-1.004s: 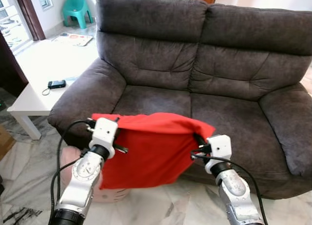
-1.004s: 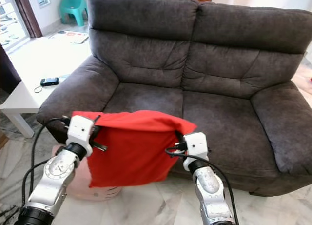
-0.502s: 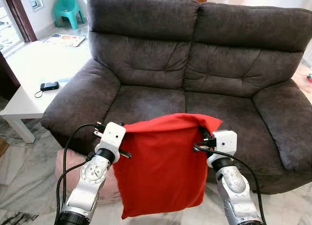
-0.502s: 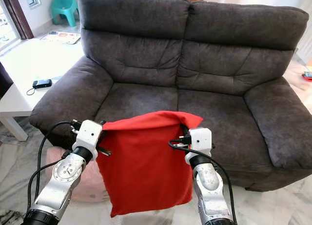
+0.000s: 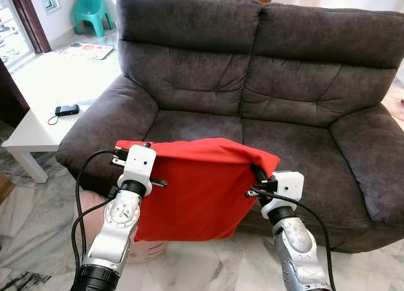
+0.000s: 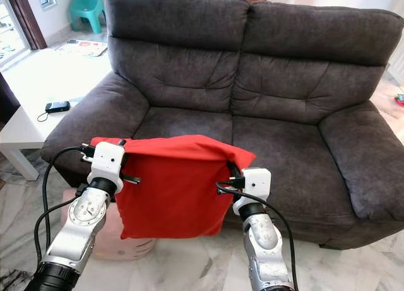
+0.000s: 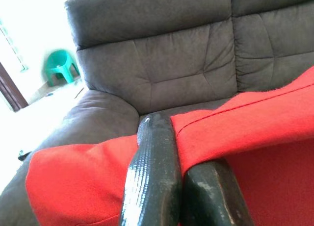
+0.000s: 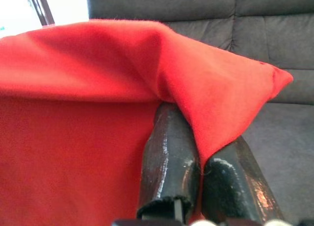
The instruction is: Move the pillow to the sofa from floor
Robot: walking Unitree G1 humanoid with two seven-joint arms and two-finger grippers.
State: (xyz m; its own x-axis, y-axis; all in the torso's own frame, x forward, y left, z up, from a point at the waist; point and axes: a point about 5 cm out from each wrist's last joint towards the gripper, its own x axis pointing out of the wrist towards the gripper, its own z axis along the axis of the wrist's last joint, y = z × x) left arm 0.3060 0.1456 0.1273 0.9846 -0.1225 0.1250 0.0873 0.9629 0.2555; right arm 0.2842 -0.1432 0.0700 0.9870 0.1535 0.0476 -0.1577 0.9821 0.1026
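Pillow (image 5: 189, 190) raised again, both pincers pinching its top corners, before the sofa (image 5: 265, 83) seat edge.

No text or label can be read.

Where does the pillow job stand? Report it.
Done: the red pillow is off the floor. In hand: the left gripper and right gripper each pinch a top corner, holding it before the sofa. Left: carry it over the seat cushions and let go.
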